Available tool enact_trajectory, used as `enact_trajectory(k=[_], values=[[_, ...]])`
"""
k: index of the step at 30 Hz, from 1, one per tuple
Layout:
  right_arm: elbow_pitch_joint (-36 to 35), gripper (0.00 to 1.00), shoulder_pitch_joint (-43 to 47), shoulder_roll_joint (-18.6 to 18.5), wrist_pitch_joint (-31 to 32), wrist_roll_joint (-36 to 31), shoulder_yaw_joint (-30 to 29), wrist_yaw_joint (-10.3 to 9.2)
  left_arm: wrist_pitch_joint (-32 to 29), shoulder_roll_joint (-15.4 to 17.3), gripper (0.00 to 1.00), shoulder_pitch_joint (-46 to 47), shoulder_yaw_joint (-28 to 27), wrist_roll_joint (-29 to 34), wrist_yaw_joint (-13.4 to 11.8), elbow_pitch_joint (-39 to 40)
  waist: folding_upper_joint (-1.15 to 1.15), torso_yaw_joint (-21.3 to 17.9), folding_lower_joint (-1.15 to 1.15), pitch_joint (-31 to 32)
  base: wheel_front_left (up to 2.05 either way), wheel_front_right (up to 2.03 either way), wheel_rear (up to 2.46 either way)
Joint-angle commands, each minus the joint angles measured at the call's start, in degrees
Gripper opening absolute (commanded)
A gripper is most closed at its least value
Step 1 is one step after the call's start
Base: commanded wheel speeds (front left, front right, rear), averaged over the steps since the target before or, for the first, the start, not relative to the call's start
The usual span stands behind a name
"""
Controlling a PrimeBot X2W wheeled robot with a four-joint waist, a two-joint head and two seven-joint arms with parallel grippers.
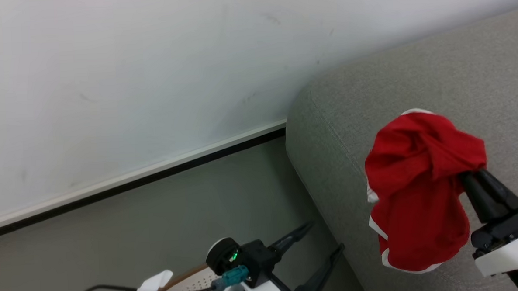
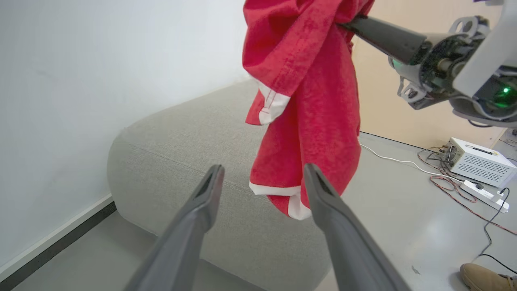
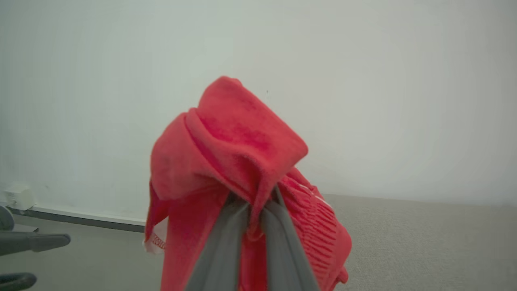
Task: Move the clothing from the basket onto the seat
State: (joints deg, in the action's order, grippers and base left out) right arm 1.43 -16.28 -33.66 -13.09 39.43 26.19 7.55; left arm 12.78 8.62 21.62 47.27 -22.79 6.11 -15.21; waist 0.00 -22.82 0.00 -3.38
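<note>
A piece of red clothing (image 1: 418, 191) with white trim hangs bunched in the air over the light grey seat (image 1: 413, 77), with my right gripper (image 1: 465, 176) shut on its upper fold. The right wrist view shows both fingers (image 3: 226, 242) pinching the clothing (image 3: 234, 137) above the seat (image 3: 424, 238). My left gripper (image 1: 322, 240) is open and empty, low beside the seat's corner. In the left wrist view its fingers (image 2: 202, 202) spread wide just in front of the hanging clothing (image 2: 307, 101). A sliver of the basket (image 1: 190, 280) shows at the bottom edge.
A white wall with a dark skirting strip (image 1: 133, 179) runs behind the seat. On the grey floor beyond lie a white box (image 2: 480, 161), a power strip (image 2: 482, 195) and loose cables. A person's tan shoe (image 2: 486, 278) stands at the lower right.
</note>
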Motion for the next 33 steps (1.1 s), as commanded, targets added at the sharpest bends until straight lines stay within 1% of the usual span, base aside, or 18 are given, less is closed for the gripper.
enact_trajectory(k=[1, 5, 9, 12, 13, 17, 24, 28, 32, 33], values=[[1.19, 0.00, -1.23, 1.72, -0.29, -0.79, -2.52, -0.12, 0.63, 0.05, 1.00, 1.96, 0.12, 0.17, 0.22, -0.50, 0.00, 0.17, 0.00, -2.70, 0.00, 0.00, 0.00], [4.38, 0.00, -6.09, 5.13, -0.70, -1.21, -10.61, -0.12, -0.78, -0.61, 1.00, 6.98, 1.09, 1.37, 0.65, 0.04, 0.00, 2.49, 0.00, -9.13, 0.00, 0.00, 0.00], [10.33, 0.00, -12.91, 6.60, -1.10, -3.19, -18.99, -0.12, -1.54, -1.23, 1.00, 12.63, 2.50, 2.48, 0.96, 0.11, 0.00, 6.51, 0.00, -15.77, 0.00, 0.00, 0.00], [15.30, 0.00, -19.76, 6.16, -1.29, -5.89, -25.51, -0.12, -1.53, -1.74, 1.00, 17.43, 2.80, 2.96, 1.15, 0.14, 0.00, 9.56, 0.00, -20.39, 0.00, 0.00, 0.00], [15.30, 0.00, -19.76, 6.16, -1.29, -5.89, -25.51, -0.12, -1.53, -1.74, 1.00, 17.43, 2.80, 2.96, 1.15, 0.14, 0.00, 9.56, 0.00, -20.39, 0.00, 0.00, 0.00], [23.40, 0.00, -28.77, 4.45, -1.10, -9.21, -33.85, -0.12, -1.18, -2.88, 1.00, 22.05, 3.51, 3.51, 1.30, 0.36, 0.00, 13.81, 0.00, -25.53, 0.00, 0.00, 0.00], [40.20, 0.00, -43.13, 1.07, 0.36, -15.54, -44.21, -0.12, 0.03, -4.33, 1.00, 26.55, 4.55, 3.44, 1.22, -0.44, 0.00, 19.51, 0.00, -30.64, 0.00, 0.00, 0.00], [49.79, 0.00, -46.74, 0.98, -0.22, -20.38, -48.80, -0.12, 0.80, -4.95, 1.00, 27.18, 4.92, 2.46, 0.74, -0.84, 0.00, 21.72, 0.00, -31.99, 0.00, 0.00, 0.00], [58.42, 0.00, -46.19, 0.56, -1.28, -24.78, -54.36, -0.12, 1.39, -5.22, 1.00, 27.04, 4.84, 1.92, 0.35, -1.31, 0.00, 22.65, 0.00, -32.15, 0.00, 0.00, 0.00], [59.95, 0.10, -45.90, 0.68, -1.39, -25.75, -55.59, -0.12, 1.48, -5.14, 1.00, 26.95, 4.71, 1.87, 0.18, -1.52, 0.00, 22.75, 0.00, -32.02, 0.00, 0.00, 0.00]])
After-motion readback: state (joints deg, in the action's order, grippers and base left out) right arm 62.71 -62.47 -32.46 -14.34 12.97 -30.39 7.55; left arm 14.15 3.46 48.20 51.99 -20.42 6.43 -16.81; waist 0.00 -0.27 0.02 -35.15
